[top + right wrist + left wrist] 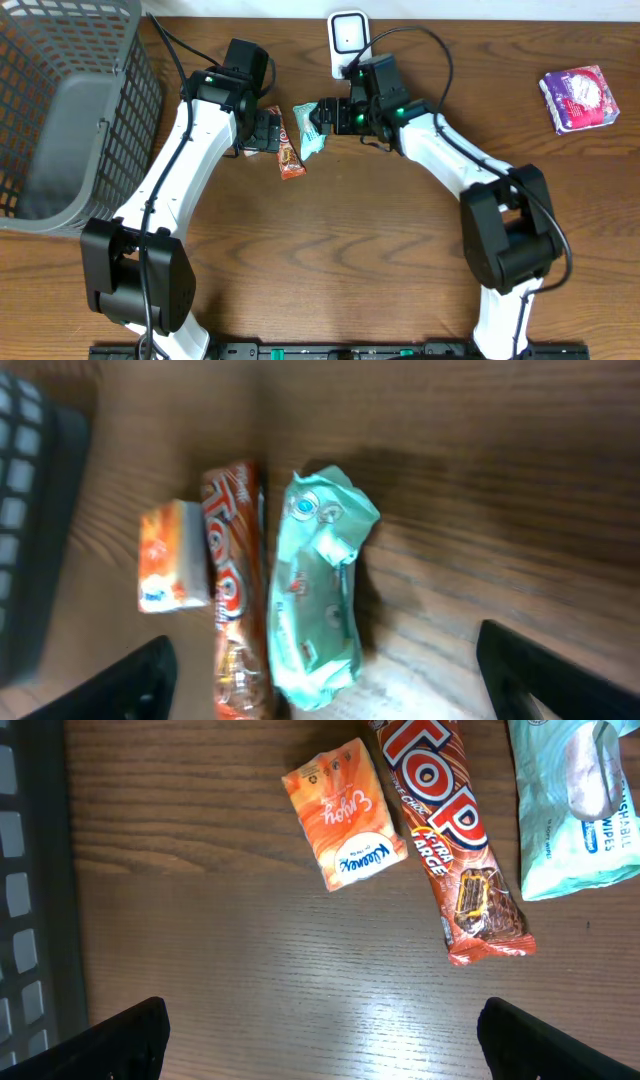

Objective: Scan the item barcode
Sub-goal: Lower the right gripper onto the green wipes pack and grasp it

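Observation:
A teal wipes pack (312,132) lies on the wooden table beside a long orange chocolate bar (287,155). My right gripper (318,117) hovers over the pack's far end. In the right wrist view the wipes pack (315,600) sits between the wide-open jaws of the right gripper (325,660), touching neither finger. My left gripper (265,130) is open over bare wood. In its view the left gripper (323,1020) holds nothing, with an orange tissue pack (343,815), the bar (450,850) and the wipes (575,810) ahead of it. A white scanner (347,40) stands at the back.
A grey mesh basket (130,70) fills the far left of the table, close to the left arm. A purple packet (580,97) lies at the far right. The bar lies next to the wipes, with the tissue pack (170,555) on its far side.

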You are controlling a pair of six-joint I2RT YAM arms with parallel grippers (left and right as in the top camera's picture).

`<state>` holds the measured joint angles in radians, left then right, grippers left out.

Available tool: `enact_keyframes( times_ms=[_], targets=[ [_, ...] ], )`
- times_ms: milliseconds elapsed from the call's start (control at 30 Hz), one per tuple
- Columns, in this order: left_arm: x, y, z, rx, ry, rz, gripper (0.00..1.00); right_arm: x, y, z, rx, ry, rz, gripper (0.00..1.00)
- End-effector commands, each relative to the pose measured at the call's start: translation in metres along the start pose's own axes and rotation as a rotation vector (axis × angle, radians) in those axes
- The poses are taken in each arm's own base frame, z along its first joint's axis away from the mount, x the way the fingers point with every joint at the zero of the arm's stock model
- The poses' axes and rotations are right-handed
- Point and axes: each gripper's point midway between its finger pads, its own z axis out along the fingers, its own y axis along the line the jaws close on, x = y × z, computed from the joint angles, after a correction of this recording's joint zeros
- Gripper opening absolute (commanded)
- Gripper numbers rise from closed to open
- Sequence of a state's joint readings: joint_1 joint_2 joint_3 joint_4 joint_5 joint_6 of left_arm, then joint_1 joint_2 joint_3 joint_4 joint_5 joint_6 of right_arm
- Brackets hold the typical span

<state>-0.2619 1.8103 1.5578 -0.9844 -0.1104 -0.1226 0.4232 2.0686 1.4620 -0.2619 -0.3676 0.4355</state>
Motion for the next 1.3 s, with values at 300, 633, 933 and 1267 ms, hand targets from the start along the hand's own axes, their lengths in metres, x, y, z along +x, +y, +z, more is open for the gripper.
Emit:
enact_keyframes(
  times_ms=[300,633,933,1267],
  targets=[
    [0.001,0.001,0.002,-0.002,0.007,0.005,0.98,0.015,0.01,0.022,-0.103,0.048,-0.007,0.82],
    [0.001,0.001,0.002,-0.002,0.007,0.005,0.98,0.028,0.001,0.052,-0.103,0.063,0.058,0.8],
    [0.001,0.001,0.002,-0.002,0.007,0.005,0.98,0.061,-0.006,0.067,-0.094,0.165,0.054,0.71],
    [0.001,0.001,0.002,-0.002,0.007,0.005,0.98,0.071,-0.019,0.072,-0.04,0.192,0.056,0.32]
  ],
)
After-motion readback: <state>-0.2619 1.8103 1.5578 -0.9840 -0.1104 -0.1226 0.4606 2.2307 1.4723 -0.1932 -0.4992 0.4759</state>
